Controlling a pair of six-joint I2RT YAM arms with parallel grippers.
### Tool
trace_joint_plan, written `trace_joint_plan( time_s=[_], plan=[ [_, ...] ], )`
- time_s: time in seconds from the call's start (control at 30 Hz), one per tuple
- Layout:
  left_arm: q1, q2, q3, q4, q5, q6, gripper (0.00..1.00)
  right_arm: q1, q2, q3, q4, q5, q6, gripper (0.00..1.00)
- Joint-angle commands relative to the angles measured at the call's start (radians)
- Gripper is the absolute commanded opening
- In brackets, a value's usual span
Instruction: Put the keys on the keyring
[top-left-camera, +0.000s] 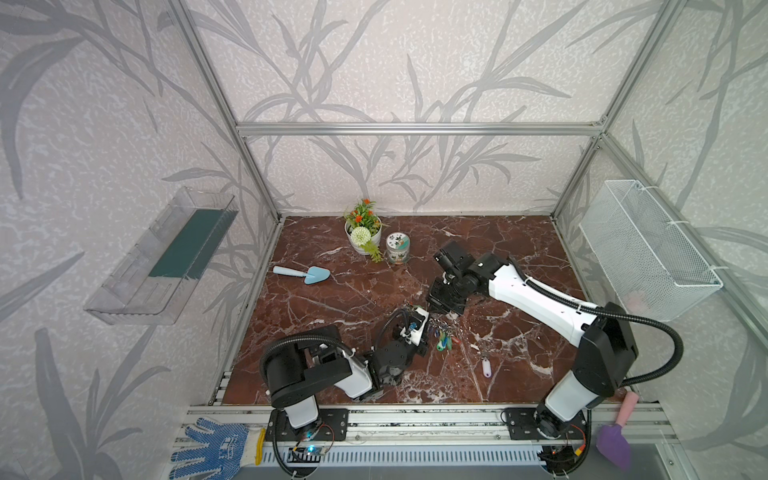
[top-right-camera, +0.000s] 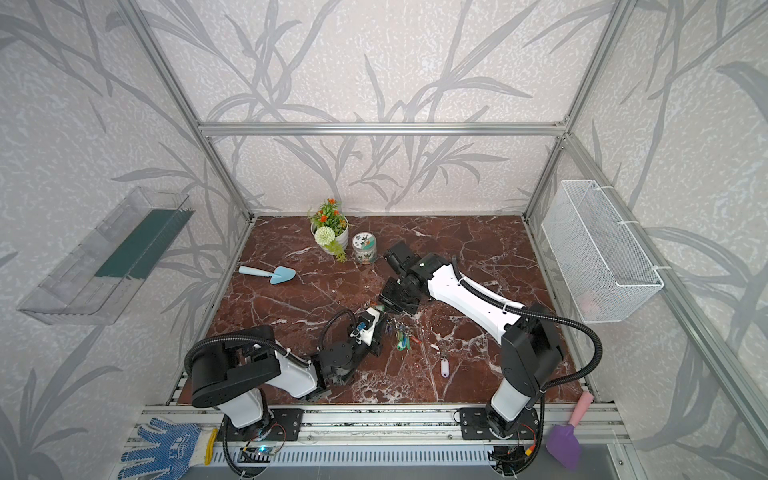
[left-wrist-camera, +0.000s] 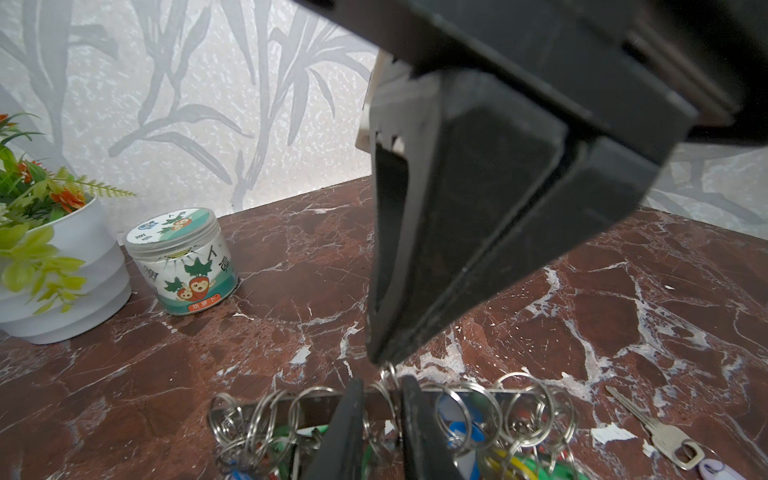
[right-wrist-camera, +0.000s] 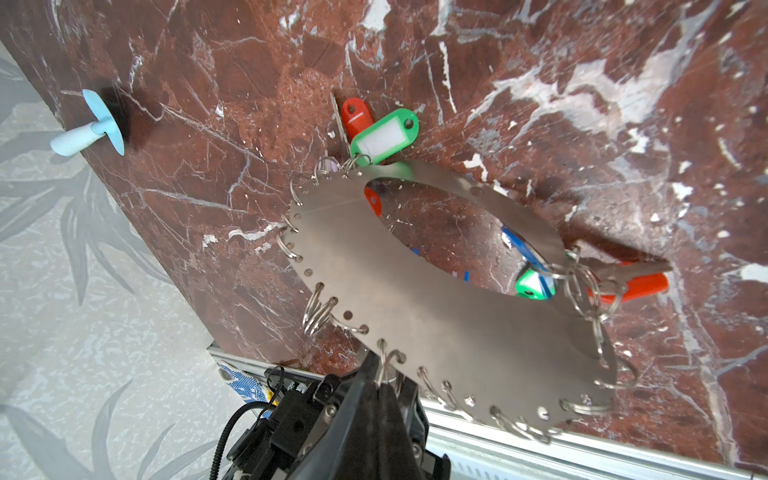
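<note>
Grey metal makes up the keyring (right-wrist-camera: 436, 332), a flat oval plate with 1 big hole. Its edge is pierced all round and hung with small rings and plastic tags in green, red and blue. It sits tilted over the red-brown marble table (top-left-camera: 332, 311), with 1 edge raised between the 2 grippers. On its lower side, a green tag (right-wrist-camera: 384, 135) and a red tag (right-wrist-camera: 356, 114) lie on the stone. The right gripper (left-wrist-camera: 380, 358) reaches the keyring's raised edge with its jaws pressed together on 1 small ring there. The left gripper (left-wrist-camera: 382, 379) meets the keyring at the same spot from the opposite side. Its fingers (left-wrist-camera: 347, 424) stand a little apart on either side of that ring and across the plate's rim, and whether they squeeze anything cannot be told. The keys (top-left-camera: 486, 368), 1 small metal key on a split ring with a pale whitish-lilac tag, lie flat on the table near the keyring but apart from it. In both top views they are to its right and a little nearer the camera. Well behind the keyring a white flowerpot (top-left-camera: 363, 241) and a printed jar (top-left-camera: 397, 248) stand side by side. A light blue trowel (top-left-camera: 303, 274) lies well to the keyring's left and somewhat behind it.
</note>
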Motion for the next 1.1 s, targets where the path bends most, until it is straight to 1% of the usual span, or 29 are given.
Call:
trace_joint_plan(
  time_s=[0.0, 0.2, 0.37, 0.47, 0.57, 0.6, 0.63, 0.67, 0.9, 0.93, 1.0, 1.07],
  plan=[
    [0.000, 0.014, 0.020, 0.028, -0.042, 0.010, 0.18, -0.004, -0.047, -0.016, 0.002, -0.019, -0.006, 0.00],
    [0.001, 0.011, 0.026, 0.027, -0.063, 0.000, 0.18, -0.003, -0.053, -0.030, 0.010, -0.021, -0.004, 0.00],
    [0.001, 0.011, 0.025, 0.027, -0.075, -0.013, 0.13, -0.003, -0.058, -0.041, 0.017, -0.022, -0.007, 0.00],
    [0.004, 0.003, 0.022, 0.012, -0.096, -0.056, 0.11, -0.004, -0.062, -0.044, 0.019, -0.023, -0.012, 0.00],
    [0.015, -0.026, 0.026, -0.056, -0.089, -0.110, 0.07, -0.003, -0.072, -0.056, 0.027, -0.023, -0.015, 0.00],
    [0.018, -0.033, 0.028, -0.080, -0.081, -0.120, 0.05, -0.004, -0.076, -0.061, 0.030, -0.023, -0.016, 0.00],
    [0.020, -0.038, 0.032, -0.103, -0.073, -0.126, 0.01, -0.004, -0.080, -0.066, 0.035, -0.023, -0.014, 0.00],
    [0.020, -0.040, 0.032, -0.114, -0.068, -0.128, 0.00, -0.003, -0.080, -0.068, 0.036, -0.023, -0.013, 0.00],
    [0.024, -0.064, 0.027, -0.148, -0.035, -0.143, 0.00, -0.003, -0.090, -0.060, 0.041, -0.008, -0.042, 0.00],
    [0.024, -0.074, 0.029, -0.160, -0.028, -0.142, 0.00, -0.004, -0.092, -0.056, 0.043, 0.001, -0.059, 0.01],
    [0.025, -0.095, 0.028, -0.191, -0.009, -0.142, 0.00, -0.005, -0.099, -0.048, 0.057, 0.012, -0.101, 0.08],
    [0.035, -0.118, 0.035, -0.246, 0.019, -0.139, 0.00, -0.008, -0.112, -0.048, 0.073, 0.039, -0.153, 0.26]
  ],
)
